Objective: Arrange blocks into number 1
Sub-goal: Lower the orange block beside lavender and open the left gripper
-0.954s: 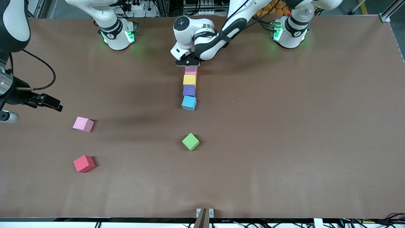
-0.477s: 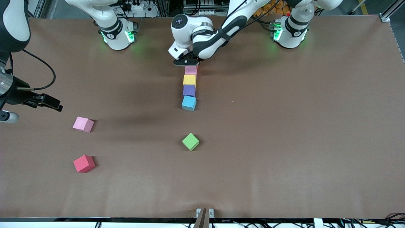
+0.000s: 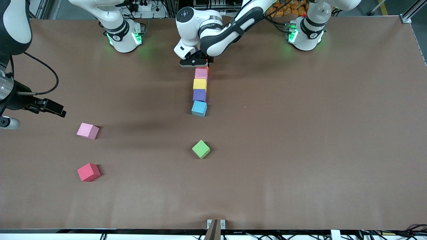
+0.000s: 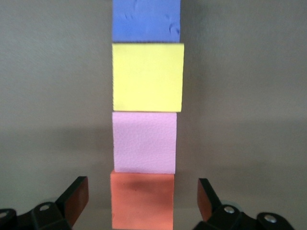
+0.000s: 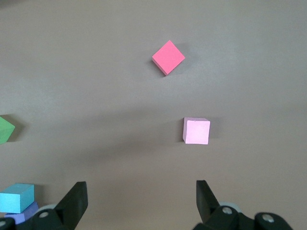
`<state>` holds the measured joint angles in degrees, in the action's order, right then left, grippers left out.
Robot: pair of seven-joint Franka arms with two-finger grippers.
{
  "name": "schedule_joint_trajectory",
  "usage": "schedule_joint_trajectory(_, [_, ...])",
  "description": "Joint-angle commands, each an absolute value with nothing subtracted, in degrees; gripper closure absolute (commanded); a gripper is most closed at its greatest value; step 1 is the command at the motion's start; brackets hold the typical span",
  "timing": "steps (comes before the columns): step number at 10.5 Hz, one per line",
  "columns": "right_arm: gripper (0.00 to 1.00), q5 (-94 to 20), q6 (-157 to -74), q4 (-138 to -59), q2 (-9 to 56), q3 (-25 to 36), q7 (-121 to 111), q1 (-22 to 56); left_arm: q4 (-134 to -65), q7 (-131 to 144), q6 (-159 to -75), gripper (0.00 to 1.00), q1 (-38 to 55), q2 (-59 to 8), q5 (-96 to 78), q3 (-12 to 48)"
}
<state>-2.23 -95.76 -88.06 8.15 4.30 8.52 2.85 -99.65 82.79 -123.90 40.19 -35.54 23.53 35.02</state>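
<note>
Counter (image 3: 300, 140): brown matte sheet covering the whole work surface; two arm bases with green lights along the top edge of the front view, cables and racks above them.

Blocks, upper centre of the front view: one straight line, each touching the next. Orange block (image 4: 142, 200) at the end nearest the arm bases, then pink block (image 3: 201, 73), yellow block (image 3: 199, 84), purple block (image 3: 199, 95), light blue block (image 3: 199, 108) at the end nearest the front camera, turned slightly askew.

Second pink block (image 3: 87, 130): apart, mid-left of the front view, toward the right arm's end.

Left gripper (image 3: 194, 62): over the orange end of the line; fingers (image 4: 76, 200) spread wide, one on each side of the orange block with a gap at either side, gripping nothing.

Right gripper (image 5: 141, 203): at the left edge of the front view, in the air over the counter, waiting; fingers wide apart, empty.

Other items: green cube (image 3: 200, 149), centre; red cube (image 3: 88, 172), lower left.

View notes: the front view shows only a sliver of the orange block under the left gripper; the left wrist view shows its full top face. The right wrist view shows the second pink block and the red cube together.
</note>
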Motion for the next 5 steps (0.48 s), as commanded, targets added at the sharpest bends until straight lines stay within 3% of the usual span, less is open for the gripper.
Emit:
schedule_joint_trajectory(1, [0.0,-1.4,-95.2,-87.8,8.0,4.3,11.1,3.5,-99.5,83.4,-120.8,0.0,38.2,-30.8,23.2,34.5])
schedule_joint_trajectory(5, [0.0,-1.5,-95.2,-87.7,8.3,4.1,12.3,3.6,-93.7,78.9,-117.3,0.0,20.2,-28.8,24.3,34.4])
